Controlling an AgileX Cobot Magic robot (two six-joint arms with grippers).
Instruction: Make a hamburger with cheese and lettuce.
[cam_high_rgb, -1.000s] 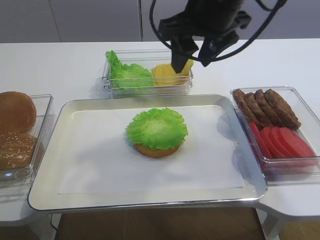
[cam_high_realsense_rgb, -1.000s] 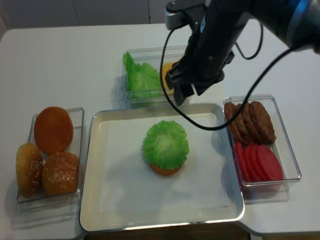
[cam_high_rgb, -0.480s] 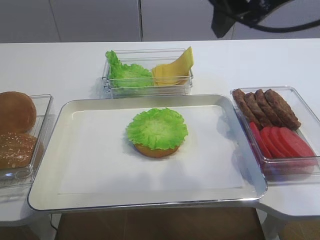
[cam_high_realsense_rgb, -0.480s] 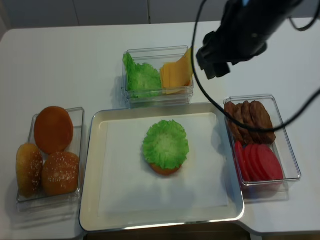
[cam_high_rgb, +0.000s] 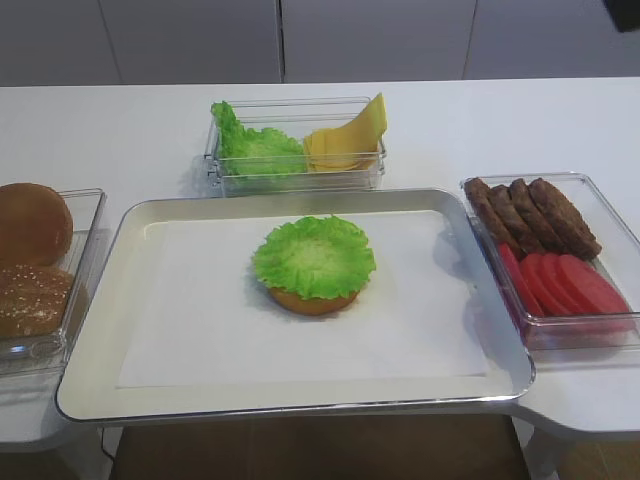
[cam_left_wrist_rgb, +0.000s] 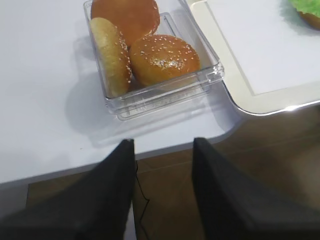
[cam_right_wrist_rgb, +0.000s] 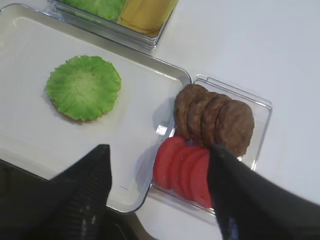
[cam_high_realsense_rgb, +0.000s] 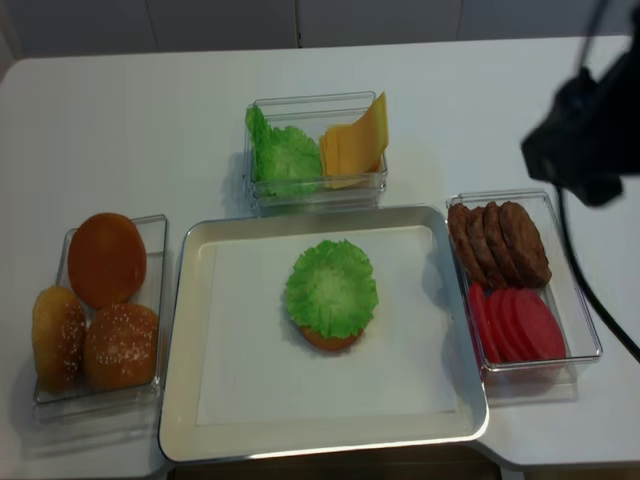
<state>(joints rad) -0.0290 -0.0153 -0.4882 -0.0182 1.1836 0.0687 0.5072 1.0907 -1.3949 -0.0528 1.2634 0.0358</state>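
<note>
The lettuce (cam_high_rgb: 314, 256) lay spread over the hamburger (cam_high_rgb: 312, 299) in the middle of the tray (cam_high_rgb: 90, 300), and the cheese (cam_high_rgb: 352, 139) leaned in the clear box (cam_high_rgb: 296, 180) behind it, beside spare green leaves. The right gripper (cam_right_wrist_rgb: 160, 192) hung above the patties (cam_right_wrist_rgb: 214, 119) and tomato slices (cam_right_wrist_rgb: 185, 168), jaws wide apart and holding nothing. The left gripper (cam_left_wrist_rgb: 162, 187) hovered near the buns (cam_left_wrist_rgb: 142, 47), jaws parted and empty.
</note>
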